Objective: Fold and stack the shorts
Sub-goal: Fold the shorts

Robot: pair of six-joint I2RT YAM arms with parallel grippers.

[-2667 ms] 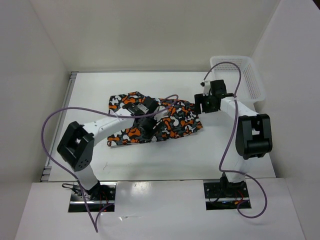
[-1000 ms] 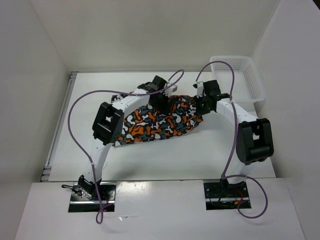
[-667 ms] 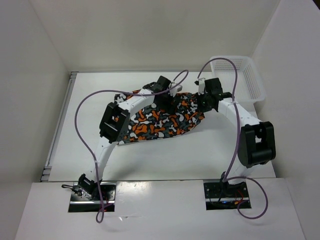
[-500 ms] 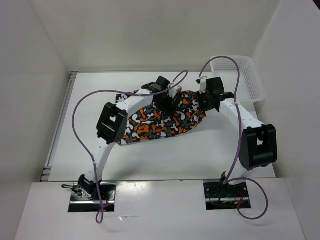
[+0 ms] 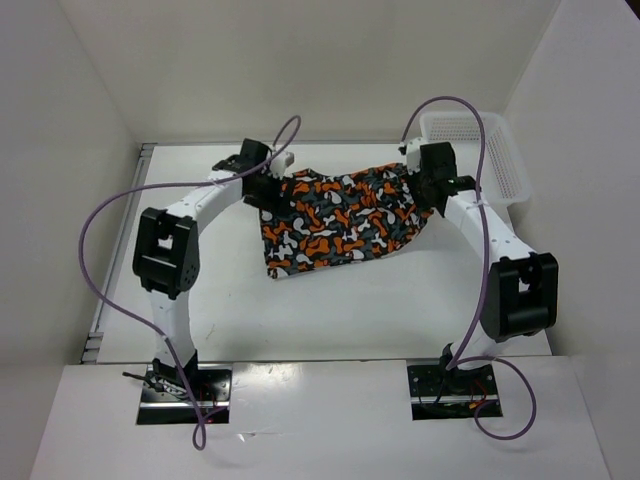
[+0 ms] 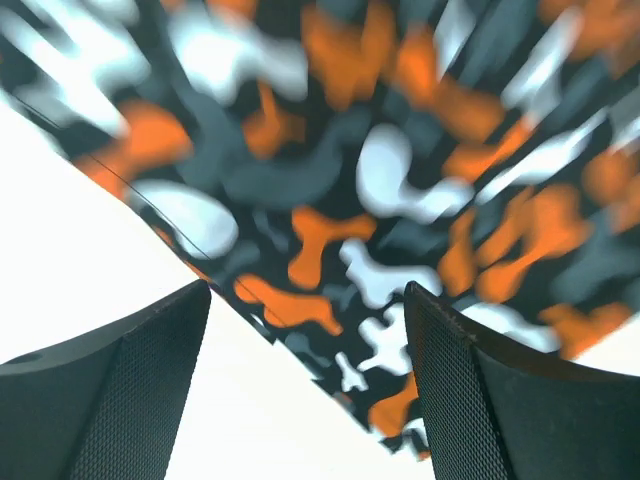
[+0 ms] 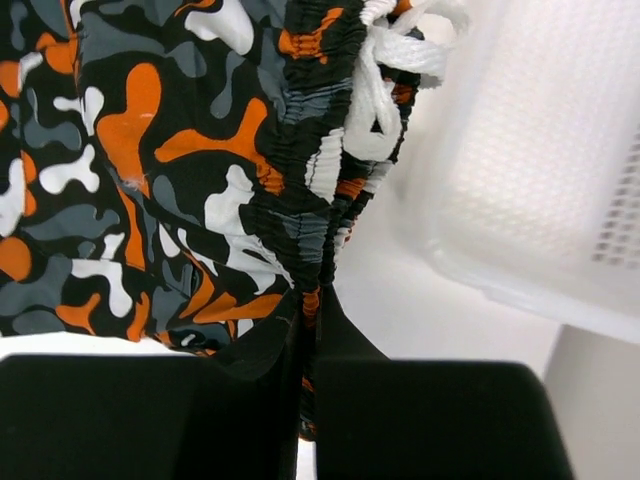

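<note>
The shorts [image 5: 335, 218], printed in orange, black, white and grey-teal, lie spread across the back of the table. In the top view my right gripper [image 5: 428, 196] is at their right end. In the right wrist view it [image 7: 312, 325] is shut on the gathered waistband [image 7: 300, 190], just below the white drawstring [image 7: 385, 75]. My left gripper [image 5: 264, 189] is at the shorts' back left corner. Its jaws [image 6: 308, 385] stand wide open in the left wrist view, with the blurred fabric edge [image 6: 330, 250] running below and beyond the fingers [image 6: 125, 385], not pinched.
A white mesh basket [image 5: 495, 150] stands at the back right, close beside the right gripper, and its wall [image 7: 545, 190] fills the right of the right wrist view. White walls close in the table on three sides. Purple cables arc over both arms.
The left gripper has travelled left from the middle of the shorts to their back left corner. The right gripper pulled the waistband back towards the basket, dragging the shorts along to the right.
</note>
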